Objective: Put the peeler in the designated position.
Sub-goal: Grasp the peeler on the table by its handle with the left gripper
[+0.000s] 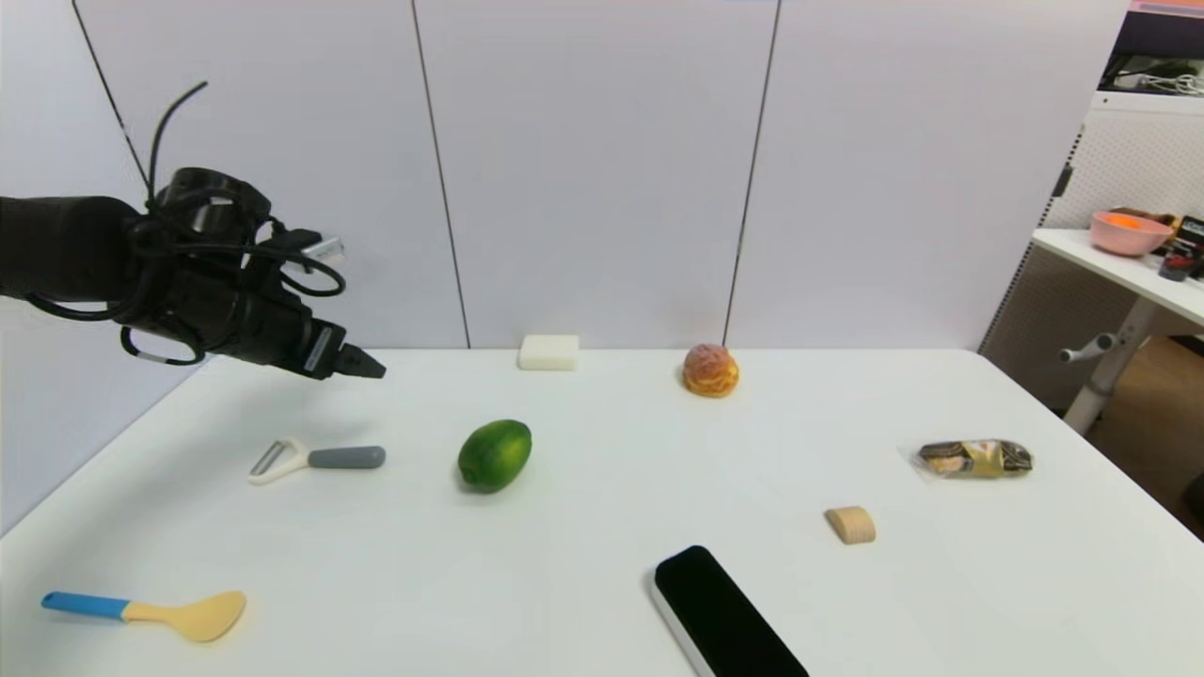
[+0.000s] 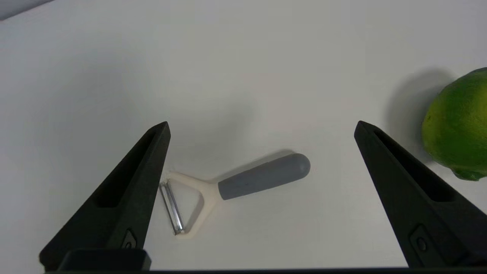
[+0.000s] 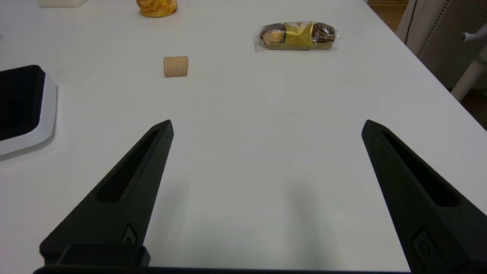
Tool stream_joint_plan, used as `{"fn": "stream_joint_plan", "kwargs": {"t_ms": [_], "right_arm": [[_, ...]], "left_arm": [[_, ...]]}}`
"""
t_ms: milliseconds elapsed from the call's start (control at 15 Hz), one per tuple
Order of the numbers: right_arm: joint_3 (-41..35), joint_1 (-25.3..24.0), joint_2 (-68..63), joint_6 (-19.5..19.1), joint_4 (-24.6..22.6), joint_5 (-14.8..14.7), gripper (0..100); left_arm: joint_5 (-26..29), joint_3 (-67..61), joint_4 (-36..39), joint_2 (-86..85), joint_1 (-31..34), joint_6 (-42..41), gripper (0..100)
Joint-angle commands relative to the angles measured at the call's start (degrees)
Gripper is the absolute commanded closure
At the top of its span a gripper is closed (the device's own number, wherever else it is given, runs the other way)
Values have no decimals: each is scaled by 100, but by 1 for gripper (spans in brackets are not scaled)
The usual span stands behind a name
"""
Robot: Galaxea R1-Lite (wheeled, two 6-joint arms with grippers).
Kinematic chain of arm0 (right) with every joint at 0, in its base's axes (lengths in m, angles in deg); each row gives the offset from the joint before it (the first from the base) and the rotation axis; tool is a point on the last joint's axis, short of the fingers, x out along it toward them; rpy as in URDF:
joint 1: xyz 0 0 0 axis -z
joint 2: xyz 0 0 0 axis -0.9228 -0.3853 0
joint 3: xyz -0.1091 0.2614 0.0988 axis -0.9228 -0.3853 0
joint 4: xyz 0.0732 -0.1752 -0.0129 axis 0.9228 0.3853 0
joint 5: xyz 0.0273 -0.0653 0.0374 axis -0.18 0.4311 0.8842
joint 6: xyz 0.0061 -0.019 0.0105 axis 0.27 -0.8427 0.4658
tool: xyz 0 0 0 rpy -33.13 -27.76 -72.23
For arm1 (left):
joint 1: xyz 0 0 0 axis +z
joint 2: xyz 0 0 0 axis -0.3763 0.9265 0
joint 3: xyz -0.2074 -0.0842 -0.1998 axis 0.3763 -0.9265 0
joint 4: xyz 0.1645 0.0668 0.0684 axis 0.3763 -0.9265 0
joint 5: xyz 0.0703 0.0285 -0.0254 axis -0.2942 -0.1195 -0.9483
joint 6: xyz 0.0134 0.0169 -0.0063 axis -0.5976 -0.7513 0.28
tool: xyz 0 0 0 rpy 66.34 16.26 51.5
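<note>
Left gripper hangs in the air above the white table's left side, black fingers spread wide, holding nothing. Below it, the small Y-shaped peeler with grey cylindrical handle and white forked head lies flat on the tabletop, untouched, blade end pointing away from the green lime just beside its handle. A blue-handled tan spatula lies nearer the front edge. Right gripper sits low over the table's right side, fingers equally wide, empty, a small ribbed wooden cylinder well ahead.
</note>
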Motion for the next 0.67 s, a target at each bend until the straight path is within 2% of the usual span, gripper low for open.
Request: {"fn": "stream_joint_plan", "kwargs": {"t_ms": [67, 400, 533, 667], "right_arm": [[1, -1, -7, 0, 5, 1, 0], [1, -1, -7, 0, 5, 1, 0], [1, -1, -7, 0, 5, 1, 0], [1, -1, -7, 0, 5, 1, 0]], "left_arm": [[-630, 218, -31, 463, -27, 798, 0], [-2019, 543, -48, 595, -448, 2265, 0], [-2818, 974, -409, 754, -712, 2802, 0], [-3029, 1414, -866, 938, -879, 3276, 0]]}}
